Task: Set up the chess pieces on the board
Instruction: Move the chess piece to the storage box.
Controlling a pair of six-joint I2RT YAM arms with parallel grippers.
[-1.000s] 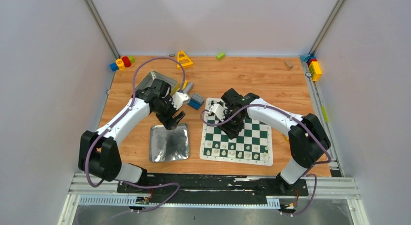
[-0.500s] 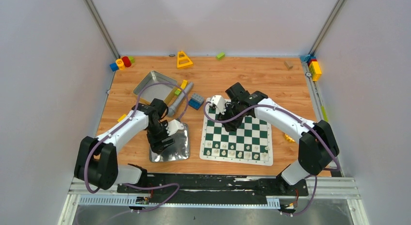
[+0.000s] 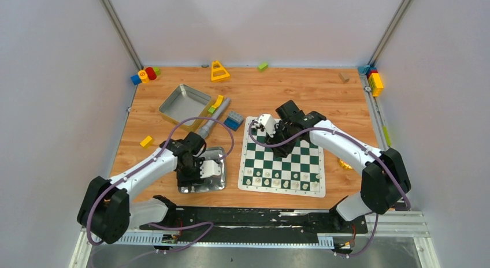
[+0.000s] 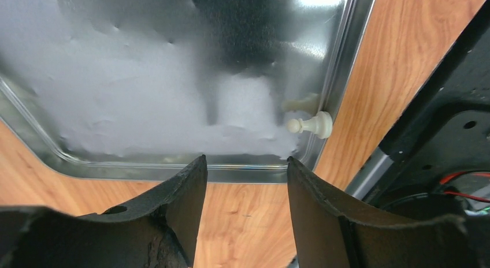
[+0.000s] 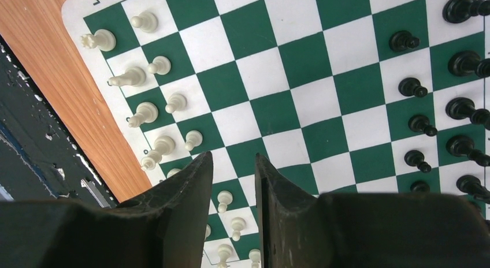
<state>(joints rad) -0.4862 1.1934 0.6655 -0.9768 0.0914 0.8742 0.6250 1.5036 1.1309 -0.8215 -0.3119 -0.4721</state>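
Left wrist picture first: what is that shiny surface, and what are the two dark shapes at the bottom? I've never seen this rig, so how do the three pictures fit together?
Two robot arms are bolted at the near table edge. The top view looks down on both. Each wrist view looks past that arm's own two fingers, which are the dark shapes. The left fingers are open over a flat silver tray, where one cream pawn lies on its side against the rim. The right fingers hover over the green-and-white board, slightly apart, holding nothing. Cream pieces line one edge and black pieces the opposite one. Coloured blocks lie near the table's far edge.
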